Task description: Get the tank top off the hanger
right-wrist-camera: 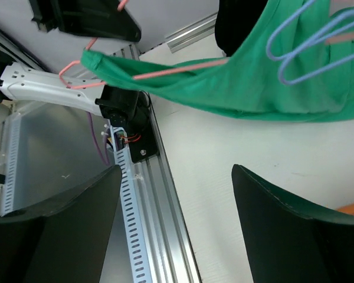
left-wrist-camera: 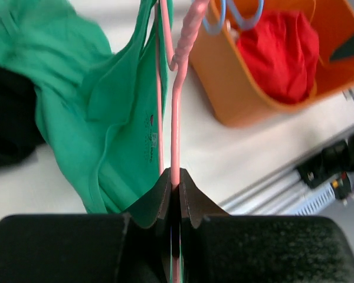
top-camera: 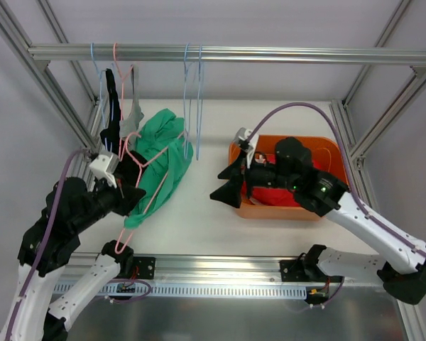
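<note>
Green tank top (top-camera: 160, 160) hangs draped over the pink hanger (top-camera: 138, 206) above the table's left half, between the rail (top-camera: 227, 53) and the left arm. Its long axis runs from 1 o'clock down to 7 o'clock in the top view. The hanger lies along the same line, one end toward 7 o'clock, near the table's front edge. Left gripper (top-camera: 131, 195) is clenched tight on the hanger's wire, with green cloth just beside the fingers. Right gripper (top-camera: 231, 183) hovers at 3 o'clock of the garment, apart from it, jaws spread wide and grasping nothing. A small dark print shows on the cloth in the left wrist view, too small to read. The tank top's upper edge is cut off there. Behind the right gripper sits an orange bin (top-camera: 319, 213) with red cloth (top-camera: 273, 195) inside, partly hidden by the arm. Blue hangers (top-camera: 192, 99) and a black garment (top-camera: 112, 106) hang from the rail.
</note>
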Motion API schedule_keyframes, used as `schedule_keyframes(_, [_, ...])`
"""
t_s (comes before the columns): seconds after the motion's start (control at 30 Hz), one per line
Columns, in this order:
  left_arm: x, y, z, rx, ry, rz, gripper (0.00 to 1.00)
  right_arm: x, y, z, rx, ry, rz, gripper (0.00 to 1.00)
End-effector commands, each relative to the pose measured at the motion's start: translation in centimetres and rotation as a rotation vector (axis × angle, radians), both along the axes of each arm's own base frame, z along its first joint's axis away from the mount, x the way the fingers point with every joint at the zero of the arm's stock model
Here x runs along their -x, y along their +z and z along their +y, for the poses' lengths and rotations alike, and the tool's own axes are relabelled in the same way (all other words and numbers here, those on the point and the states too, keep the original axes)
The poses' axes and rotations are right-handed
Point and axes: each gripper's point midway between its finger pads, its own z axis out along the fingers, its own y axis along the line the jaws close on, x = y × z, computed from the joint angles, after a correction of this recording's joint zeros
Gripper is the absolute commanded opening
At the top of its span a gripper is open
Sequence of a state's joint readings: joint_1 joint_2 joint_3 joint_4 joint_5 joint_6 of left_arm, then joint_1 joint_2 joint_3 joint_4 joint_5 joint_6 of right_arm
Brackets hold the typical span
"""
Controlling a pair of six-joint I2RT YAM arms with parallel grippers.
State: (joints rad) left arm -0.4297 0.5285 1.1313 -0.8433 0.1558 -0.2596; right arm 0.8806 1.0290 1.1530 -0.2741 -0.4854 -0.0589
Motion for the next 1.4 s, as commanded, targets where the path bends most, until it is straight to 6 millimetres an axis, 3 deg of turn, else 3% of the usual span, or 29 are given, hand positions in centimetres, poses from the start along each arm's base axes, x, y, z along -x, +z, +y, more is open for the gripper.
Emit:
schedule_keyframes(0.0, [4.5, -3.0, 0.1, 0.046, -0.055, 0.126, 0.00, -1.5, 2.7, 2.9, -0.041, -0.070, -0.123, 0.79])
schedule_keyframes(0.03, [5.2, -3.4, 0.5, 0.046, -0.048, 0.139, 0.00, -0.5, 3.2, 4.1, -0.050, -0.040, -0.134, 0.77])
schedule_keyframes(0.2, [10.1, -5.6, 1.1, 0.056, -0.113, 0.256, 0.00, -1.3, 0.9, 9.2, -0.005, -0.101, -0.131, 0.74])
schedule_keyframes(0.43, [13.3, -3.9, -0.3, 0.160, -0.258, 0.231, 0.00, -3.0, -2.3, 12.7, 0.006, -0.206, -0.101, 0.63])
schedule_keyframes(0.6, [13.6, -2.4, -0.2, 0.182, -0.256, 0.193, 0.00, -2.6, -3.8, 13.1, 0.038, -0.203, -0.087, 0.62])
schedule_keyframes(0.73, [12.7, -2.5, -0.2, 0.171, -0.225, 0.204, 0.00, -2.2, -4.9, 12.6, 0.062, -0.204, -0.067, 0.51])
schedule_keyframes(1.03, [10.9, -2.0, -0.5, 0.172, -0.193, 0.192, 0.00, -1.7, -5.6, 10.1, 0.077, -0.233, -0.069, 0.56])
schedule_keyframes(1.2, [11.1, -1.0, -1.4, 0.211, -0.249, 0.180, 0.00, -2.1, -6.8, 10.7, 0.104, -0.236, -0.069, 0.55])
schedule_keyframes(1.37, [11.6, -0.1, -2.1, 0.242, -0.302, 0.163, 0.00, -3.0, -6.2, 11.6, 0.097, -0.257, -0.089, 0.52])
